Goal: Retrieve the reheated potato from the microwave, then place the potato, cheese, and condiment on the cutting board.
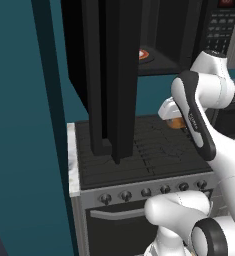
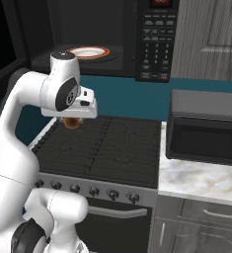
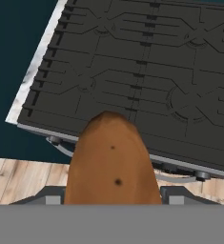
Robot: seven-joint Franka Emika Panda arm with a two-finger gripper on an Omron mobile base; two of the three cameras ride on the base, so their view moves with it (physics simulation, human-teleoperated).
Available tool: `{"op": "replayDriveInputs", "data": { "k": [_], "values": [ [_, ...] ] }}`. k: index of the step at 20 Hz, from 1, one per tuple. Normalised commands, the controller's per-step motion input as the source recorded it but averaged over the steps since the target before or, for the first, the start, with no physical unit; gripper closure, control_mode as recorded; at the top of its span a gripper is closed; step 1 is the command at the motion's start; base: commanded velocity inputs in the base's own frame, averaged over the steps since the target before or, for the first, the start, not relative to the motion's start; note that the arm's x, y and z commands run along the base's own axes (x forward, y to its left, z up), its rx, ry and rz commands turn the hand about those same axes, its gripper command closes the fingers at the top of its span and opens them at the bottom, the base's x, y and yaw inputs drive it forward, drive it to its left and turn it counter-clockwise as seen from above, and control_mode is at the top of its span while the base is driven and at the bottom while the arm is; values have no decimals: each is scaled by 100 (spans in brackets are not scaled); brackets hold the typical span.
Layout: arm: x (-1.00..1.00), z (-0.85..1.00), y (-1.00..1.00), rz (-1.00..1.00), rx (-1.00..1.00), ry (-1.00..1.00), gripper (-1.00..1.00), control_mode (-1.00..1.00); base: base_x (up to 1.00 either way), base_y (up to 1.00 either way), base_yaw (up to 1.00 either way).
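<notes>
Above stove (image 3: 132,81): potato (image 3: 111,164) (in gripper (image 3: 113,196))

Potato (image 3: 112,167) tan-brown, dark specks; stove (image 3: 147,86) black; microwave (image 2: 137,39) black.

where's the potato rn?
The potato is held in the gripper, above the front edge of the stove top, just below the open microwave.

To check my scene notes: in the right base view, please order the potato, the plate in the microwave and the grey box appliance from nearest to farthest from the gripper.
1. Potato: in the gripper, over the stove.
2. Plate: above, inside the microwave.
3. Grey box appliance: on the counter, far right.
</notes>
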Motion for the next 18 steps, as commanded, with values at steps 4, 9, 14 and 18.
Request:
{"op": "replayDriveInputs", "data": {
  "k": [4, 9, 14, 18],
  "values": [
    [0, 0, 0, 0, 0, 0, 100, 100, -5, 0, 0],
    [0, 0, 0, 0, 0, 0, 100, 100, -54, -17, -8],
    [0, 0, 0, 0, 0, 0, 100, 100, -47, -22, -16],
    [0, 0, 0, 0, 0, 0, 100, 100, -1, -55, -18]
  ]
}}
